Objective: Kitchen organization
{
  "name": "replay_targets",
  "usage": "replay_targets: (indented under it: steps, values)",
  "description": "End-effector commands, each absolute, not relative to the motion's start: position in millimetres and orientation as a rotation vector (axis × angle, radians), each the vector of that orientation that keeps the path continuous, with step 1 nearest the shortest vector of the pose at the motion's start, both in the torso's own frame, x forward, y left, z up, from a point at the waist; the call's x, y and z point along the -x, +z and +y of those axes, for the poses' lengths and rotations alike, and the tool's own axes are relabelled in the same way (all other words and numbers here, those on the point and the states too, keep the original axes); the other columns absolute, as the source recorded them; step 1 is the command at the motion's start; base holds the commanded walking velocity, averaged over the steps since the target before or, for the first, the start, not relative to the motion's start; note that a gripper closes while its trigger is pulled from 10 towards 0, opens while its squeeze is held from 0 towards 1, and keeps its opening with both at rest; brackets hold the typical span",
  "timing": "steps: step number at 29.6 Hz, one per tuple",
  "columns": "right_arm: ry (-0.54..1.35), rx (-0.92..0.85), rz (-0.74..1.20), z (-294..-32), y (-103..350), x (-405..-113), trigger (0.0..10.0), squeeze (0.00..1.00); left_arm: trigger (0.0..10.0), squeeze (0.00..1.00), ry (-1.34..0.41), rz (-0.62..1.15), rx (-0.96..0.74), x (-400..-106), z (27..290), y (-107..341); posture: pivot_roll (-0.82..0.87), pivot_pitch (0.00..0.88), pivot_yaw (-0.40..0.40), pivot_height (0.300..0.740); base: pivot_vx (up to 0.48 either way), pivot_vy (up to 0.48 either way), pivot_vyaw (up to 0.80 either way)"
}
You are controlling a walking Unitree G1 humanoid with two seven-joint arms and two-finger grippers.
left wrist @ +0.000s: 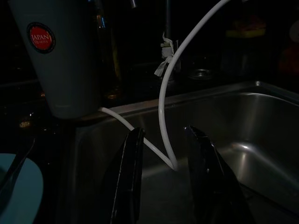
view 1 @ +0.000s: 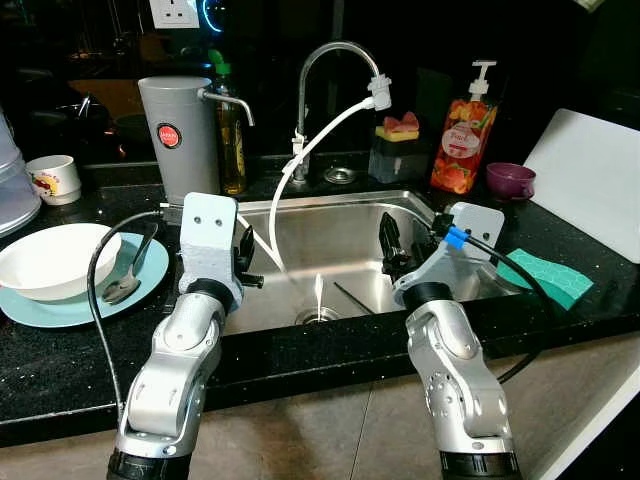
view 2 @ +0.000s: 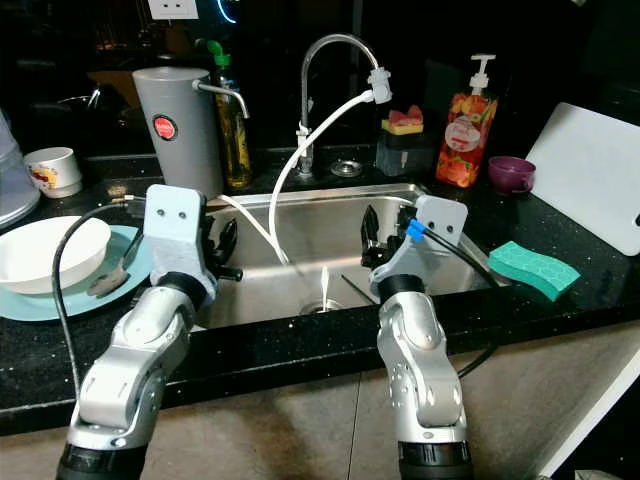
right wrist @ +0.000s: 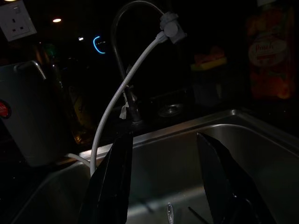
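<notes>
A steel sink (view 1: 330, 235) lies in the black counter in front of me, under a curved tap (view 1: 325, 60). A white hose (view 1: 320, 140) runs from the tap's spout down into the basin. My left gripper (view 1: 244, 258) hovers open over the sink's left edge, its fingers (left wrist: 131, 168) empty, with the hose beyond them. Over the sink's right side my right gripper (view 1: 388, 245) is open too, with nothing between its fingers (right wrist: 117, 182). On the left counter a white bowl (view 1: 52, 260) rests on a teal plate (view 1: 150, 268) beside a spoon (view 1: 125, 285).
Behind the sink stand a grey canister (view 1: 180, 135), an oil bottle (view 1: 231, 130), a sponge holder (view 1: 398, 150) and an orange soap dispenser (view 1: 465, 135). A purple bowl (view 1: 510, 180), white board (view 1: 590, 180) and teal sponge (view 1: 548, 275) sit right. A cup (view 1: 54, 178) sits far left.
</notes>
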State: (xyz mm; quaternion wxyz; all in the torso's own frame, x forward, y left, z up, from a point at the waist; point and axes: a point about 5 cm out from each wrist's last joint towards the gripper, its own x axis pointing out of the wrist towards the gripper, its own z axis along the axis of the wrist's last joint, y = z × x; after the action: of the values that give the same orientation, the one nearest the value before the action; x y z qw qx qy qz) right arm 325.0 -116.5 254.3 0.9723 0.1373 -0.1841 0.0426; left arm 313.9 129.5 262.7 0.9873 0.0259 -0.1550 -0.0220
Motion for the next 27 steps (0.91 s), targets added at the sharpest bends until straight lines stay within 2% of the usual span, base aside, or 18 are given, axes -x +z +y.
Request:
replay_targets:
  steps: [1,27]
  values:
    - [0.084,-0.279,-0.375,-117.0,254.4,-326.1,10.0,0.00,10.0,0.00,-0.057,-0.304,-0.050,-314.8,127.1,261.8,0.18,0.056,-0.010,0.740,0.000,0.000,0.00]
    - [0.079,-0.283,-0.372,-117.4,254.2,-326.1,10.0,0.00,10.0,0.00,-0.061,-0.300,-0.051,-315.0,125.6,261.4,0.18,0.061,-0.009,0.740,0.000,0.000,0.00]
